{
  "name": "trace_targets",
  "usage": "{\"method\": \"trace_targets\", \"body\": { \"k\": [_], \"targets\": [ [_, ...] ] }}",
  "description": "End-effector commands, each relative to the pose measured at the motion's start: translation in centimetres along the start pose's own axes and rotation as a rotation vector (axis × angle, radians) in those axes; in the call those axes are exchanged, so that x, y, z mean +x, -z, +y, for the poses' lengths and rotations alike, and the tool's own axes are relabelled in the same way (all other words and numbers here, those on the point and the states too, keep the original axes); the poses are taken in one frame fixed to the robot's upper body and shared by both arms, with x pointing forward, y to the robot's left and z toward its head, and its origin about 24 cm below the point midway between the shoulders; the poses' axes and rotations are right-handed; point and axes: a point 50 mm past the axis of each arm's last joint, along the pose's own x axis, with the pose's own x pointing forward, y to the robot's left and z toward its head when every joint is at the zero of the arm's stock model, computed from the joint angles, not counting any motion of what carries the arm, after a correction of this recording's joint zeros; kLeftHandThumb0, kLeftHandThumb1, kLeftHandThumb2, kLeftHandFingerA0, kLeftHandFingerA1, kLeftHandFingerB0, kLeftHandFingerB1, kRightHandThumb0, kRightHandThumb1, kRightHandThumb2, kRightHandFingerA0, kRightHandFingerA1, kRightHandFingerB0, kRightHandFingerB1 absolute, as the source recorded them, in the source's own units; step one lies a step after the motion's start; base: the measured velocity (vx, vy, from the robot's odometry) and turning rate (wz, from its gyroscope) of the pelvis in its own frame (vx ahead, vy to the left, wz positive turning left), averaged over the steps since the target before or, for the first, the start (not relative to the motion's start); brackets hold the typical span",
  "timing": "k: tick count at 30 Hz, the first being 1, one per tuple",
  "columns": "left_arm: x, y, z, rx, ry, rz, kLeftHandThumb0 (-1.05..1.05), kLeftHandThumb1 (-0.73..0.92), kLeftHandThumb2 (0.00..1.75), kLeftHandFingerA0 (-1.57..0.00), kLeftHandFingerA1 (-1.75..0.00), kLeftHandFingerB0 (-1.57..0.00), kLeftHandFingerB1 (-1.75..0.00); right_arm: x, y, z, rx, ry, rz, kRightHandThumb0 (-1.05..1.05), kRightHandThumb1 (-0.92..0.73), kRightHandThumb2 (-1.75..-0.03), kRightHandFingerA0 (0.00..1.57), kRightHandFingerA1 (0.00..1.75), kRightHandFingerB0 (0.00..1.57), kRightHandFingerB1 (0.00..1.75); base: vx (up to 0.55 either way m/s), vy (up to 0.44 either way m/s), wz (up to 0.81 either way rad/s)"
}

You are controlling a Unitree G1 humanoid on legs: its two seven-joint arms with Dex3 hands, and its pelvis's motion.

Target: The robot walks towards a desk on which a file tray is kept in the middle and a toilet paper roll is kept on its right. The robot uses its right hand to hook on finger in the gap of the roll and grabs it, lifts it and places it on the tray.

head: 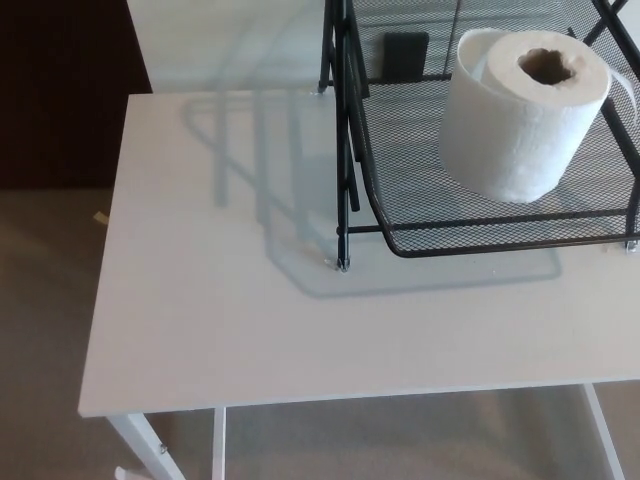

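A white, smooth, matte surface [200, 300] fills most of the head view, carried on white metal legs [140, 440] over a beige carpeted floor [50, 300]. The soft shadow of the wire frame is cast across it.

A black file tray [410, 170] of fine wire mesh with thin rod framing is set on the far right part of the surface, and its right side is cut off by the picture edge.

The toilet paper roll [520, 120] is seen inside the tray, resting on the mesh floor. It is stood on end, so its long axis is roughly upright, and the cardboard-lined gap [553, 65] is turned upward toward the camera. The paper is soft, white and slightly quilted, the cylinder is thick, and a loose tail [622, 85] is curled off its right side.

A small dark rectangular object [405, 55] is glimpsed behind the mesh; what it is cannot be told.

Neither hand is shown, so it cannot be told whether the fingers are spread or pressed together, nor which way the roll lies from them. Since the roll lies to the robot's right, the right hand is judged the nearer. The placing is judged complete.
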Motion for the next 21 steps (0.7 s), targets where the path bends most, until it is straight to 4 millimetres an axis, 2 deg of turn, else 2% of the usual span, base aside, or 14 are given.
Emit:
{"method": "trace_targets", "body": {
  "k": [1,2,3,4,5,6,7,8,9,11,14,16,20,21],
  "targets": [
    [-0.5,-0.4,1.6,0.05,-0.056,-0.027,-0.69,0.86,1.07,-0.22,-0.53,-0.11,-0.45,1.0,1.1,-0.4,-0.074,0.116,0.04,-0.52,-0.59,-0.58,0.88,1.15,0.39,0.52,0.0,0.0,0.0],
    [-0.3,-0.6,1.6,0.044,-0.061,-0.025,-0.69,0.86,1.07,-0.23,-0.53,-0.12,-0.45,1.8,0.6,-0.2,-0.07,0.059,0.1,-0.58,-0.44,-0.83,0.89,0.9,0.37,0.55,0.0,0.0,0.0],
    [-0.3,-0.7,1.5,0.035,-0.06,-0.029,-0.69,0.86,1.07,-0.22,-0.53,-0.11,-0.45,2.8,-0.1,0.2,-0.045,0.012,0.179,-0.52,-0.54,-0.57,0.43,0.75,0.44,0.39,0.0,0.0,0.0],
    [-0.2,-0.8,1.5,0.042,-0.059,-0.028,-0.69,0.86,1.07,-0.23,-0.53,-0.12,-0.45,3.3,-0.5,0.4,-0.057,-0.017,0.206,-0.5,-0.52,-0.56,0.44,0.58,0.45,0.37,0.0,0.0,0.0],
    [0.0,-1.0,1.4,0.054,-0.061,-0.025,-0.68,0.85,1.07,-0.25,-0.54,-0.12,-0.46,4.4,-0.9,0.8,-0.068,-0.087,0.233,-0.52,-0.4,-0.76,0.45,0.64,0.38,0.52,0.0,0.0,0.0],
    [0.1,-1.1,1.3,0.054,-0.062,-0.023,-0.68,0.85,1.07,-0.25,-0.54,-0.12,-0.46,5.2,-1.0,1.2,-0.052,-0.15,0.265,-0.52,-0.4,-0.76,0.45,0.64,0.38,0.52,0.0,0.0,0.0],
    [0.1,-1.2,1.3,0.052,-0.054,-0.028,-0.69,0.85,1.07,-0.23,-0.54,-0.12,-0.46,6.1,-1.3,1.8,-0.115,-0.204,0.293,-0.56,-0.42,-0.8,0.65,0.67,0.46,0.55,0.0,0.0,0.0],
    [0.1,-1.1,1.3,0.055,-0.056,-0.024,-0.69,0.85,1.07,-0.24,-0.54,-0.12,-0.46,6.3,-1.4,2.1,-0.166,-0.24,0.288,-0.53,-0.42,-0.79,0.69,0.68,0.5,0.57,0.0,0.0,0.0],
    [0.1,-1.0,1.3,0.055,-0.057,-0.022,-0.68,0.85,1.06,-0.23,-0.54,-0.12,-0.46,6.5,-1.7,2.4,-0.243,-0.306,0.291,-0.56,-0.6,-0.59,0.67,0.56,0.54,0.42,0.0,0.0,0.0],
    [0.1,-0.8,1.3,0.057,-0.063,-0.015,-0.68,0.85,1.04,-0.22,-0.53,-0.13,-0.45,7.1,-2.2,2.9,-0.583,-0.41,0.296,-0.61,-0.64,-0.6,0.73,0.49,0.63,0.4,0.0,0.0,0.0],
    [-0.2,-1.1,1.6,0.041,-0.054,-0.045,-0.7,0.86,1.05,-0.19,-0.52,-0.09,-0.44,8.1,-3.0,4.0,-0.951,-0.435,0.3,-0.67,-0.72,-0.62,0.6,0.49,0.55,0.38,0.0,0.0,0.0],
    [-0.3,-1.2,1.5,0.054,-0.049,-0.057,-0.69,0.87,1.07,-0.19,-0.52,-0.1,-0.44,8.3,-2.9,4.5,-0.805,-0.452,0.31,-0.59,-0.69,-0.61,0.65,0.52,0.61,0.41,0.0,0.0,0.0],
    [-0.1,-1.0,1.2,0.061,-0.046,-0.043,-0.69,0.86,1.07,-0.21,-0.52,-0.11,-0.45,8.3,-2.8,5.2,-0.978,-0.456,0.223,-0.66,-0.74,-0.63,0.61,0.53,0.62,0.39,0.0,0.0,0.0],
    [0.0,-0.6,0.8,0.076,-0.044,-0.019,-0.71,0.85,1.07,-0.21,-0.54,-0.11,-0.46,8.7,-2.7,5.9,-1.042,-0.48,0.305,-0.68,-0.61,-1.03,0.47,0.6,0.53,0.55,0.0,0.0,0.0]
  ]
}}
